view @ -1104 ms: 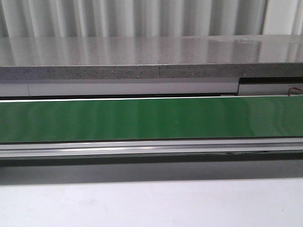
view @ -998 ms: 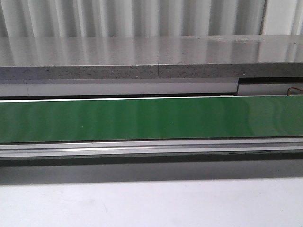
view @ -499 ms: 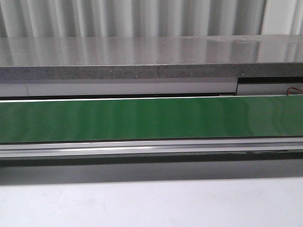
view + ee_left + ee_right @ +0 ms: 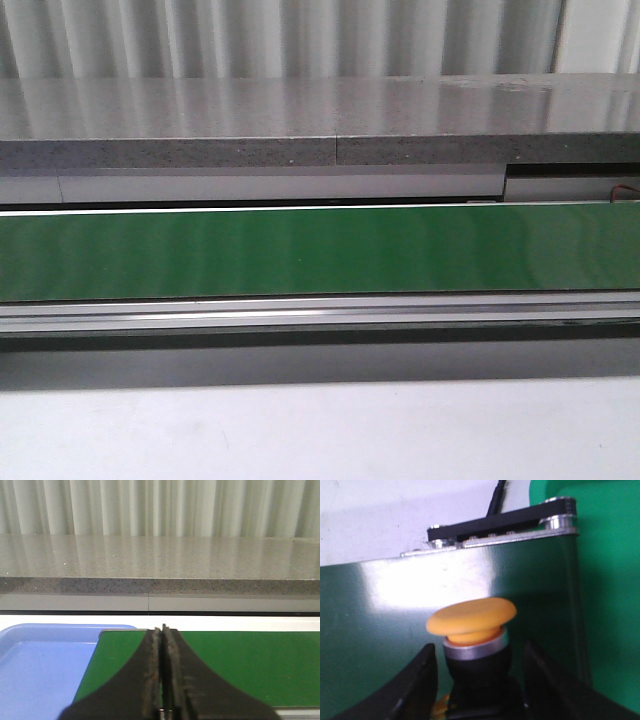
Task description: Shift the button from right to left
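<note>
Here, domed orange button (image 4: 471, 617) over glossy belt (image 4: 395, 605).

Front view: conveyor belt (image 4: 320, 250) runs off both side edges, ends unseen; neither arm nor button in frame. Small reddish wire (image 4: 625, 190) at far right, too small to identify. Left wrist view: blue tray (image 4: 45, 670) cut by the frame edges, its lower right partly behind the left gripper (image 4: 162, 630), whose base is cropped. Right wrist view: button (image 4: 471, 617) blurred, lower body cut off; right gripper (image 4: 477, 675) fingers cropped, contact w/ button body can't be told.
</note>
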You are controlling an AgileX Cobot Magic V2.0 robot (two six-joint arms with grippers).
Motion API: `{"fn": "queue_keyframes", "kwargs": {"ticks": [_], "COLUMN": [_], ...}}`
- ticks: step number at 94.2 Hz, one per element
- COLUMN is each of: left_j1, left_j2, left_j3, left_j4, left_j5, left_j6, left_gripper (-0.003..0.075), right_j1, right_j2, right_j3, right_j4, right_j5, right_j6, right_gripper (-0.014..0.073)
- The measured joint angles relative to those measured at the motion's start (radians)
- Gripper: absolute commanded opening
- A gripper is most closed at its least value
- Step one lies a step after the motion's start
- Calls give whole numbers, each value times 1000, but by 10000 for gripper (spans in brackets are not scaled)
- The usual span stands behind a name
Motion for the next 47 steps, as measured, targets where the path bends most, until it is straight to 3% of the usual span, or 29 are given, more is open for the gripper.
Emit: {"fn": "queue_keyframes", "kwargs": {"ticks": [37,47], "left_j1": [0,0], "left_j2": [0,0], "left_j3": [0,0], "left_j4": [0,0], "left_j5": [0,0], "left_j6": [0,0], "left_gripper": [-20,-20], "right_j1": [6,6], "right_j2": [14,36], "right_j3": [78,78], "right_j4": [-29,-29], "right_j5": [-93,-97], "right_j6": [32,32], "right_gripper": [291,326]}}
